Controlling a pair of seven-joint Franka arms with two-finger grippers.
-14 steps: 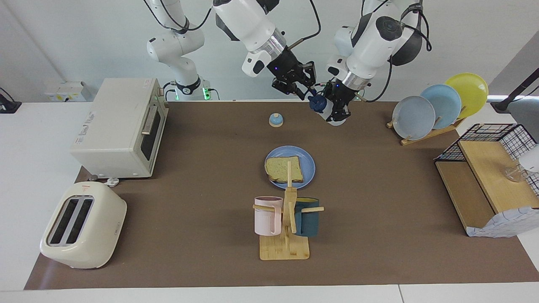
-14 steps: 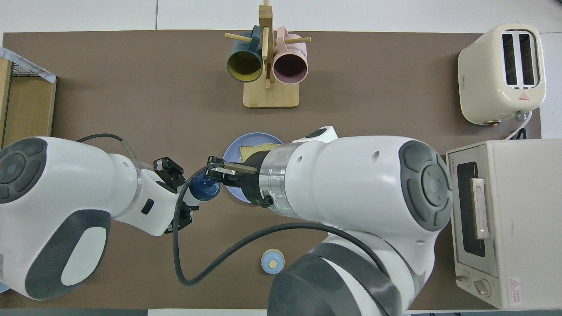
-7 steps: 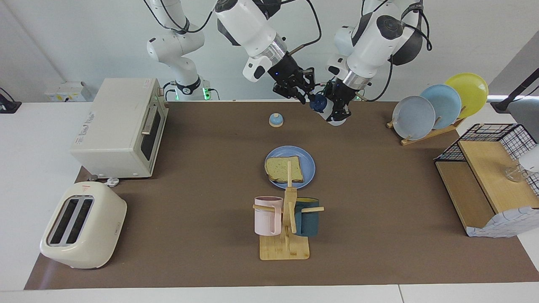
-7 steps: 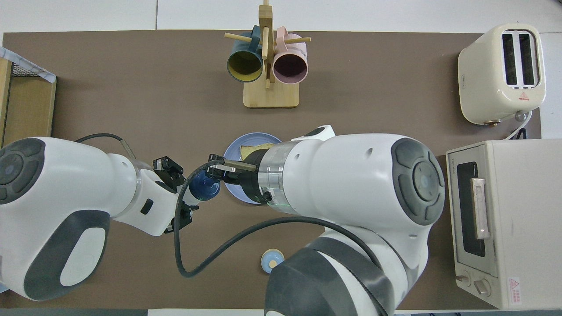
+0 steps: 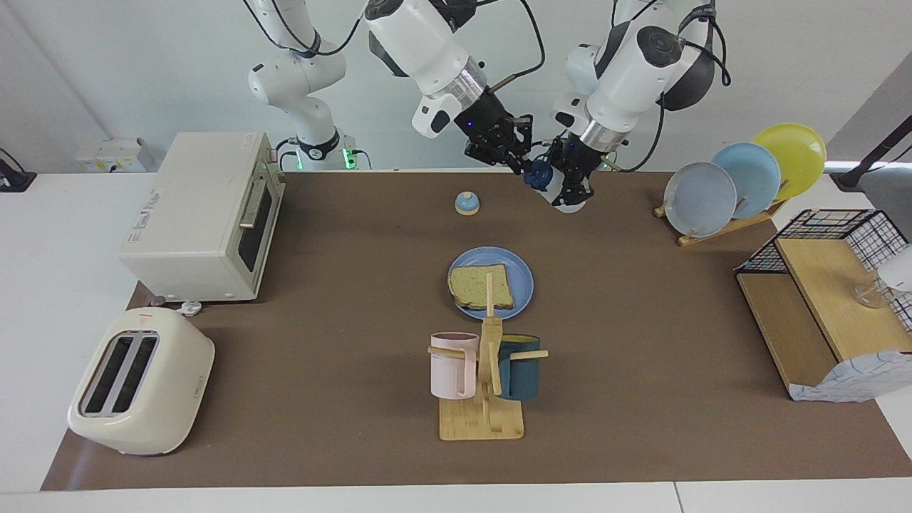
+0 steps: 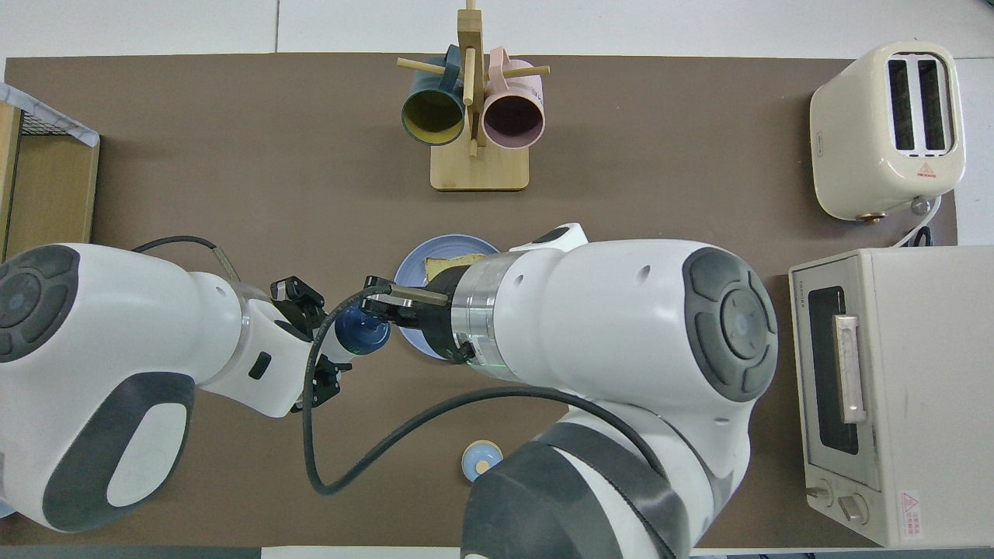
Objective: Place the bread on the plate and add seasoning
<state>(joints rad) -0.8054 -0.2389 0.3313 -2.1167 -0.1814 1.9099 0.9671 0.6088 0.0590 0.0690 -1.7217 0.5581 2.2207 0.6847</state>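
The oven [image 5: 203,217] and toaster [image 5: 140,390] stand at the right arm's end of the table, the plate rack [image 5: 741,182] at the left arm's end. The plate [image 5: 524,281] lies mid-table with the bread [image 5: 479,286] flat on it, just nearer the robots than the mug tree [image 5: 484,388]. Both grippers are up in the air over the mat between the bell [image 5: 467,203] and the rack — the left gripper [image 5: 568,187] pinches the seasoning [image 5: 547,182], tilted, its cap toward the right gripper [image 5: 519,162], whose tips sit at the cap; whether they grip it I cannot tell.
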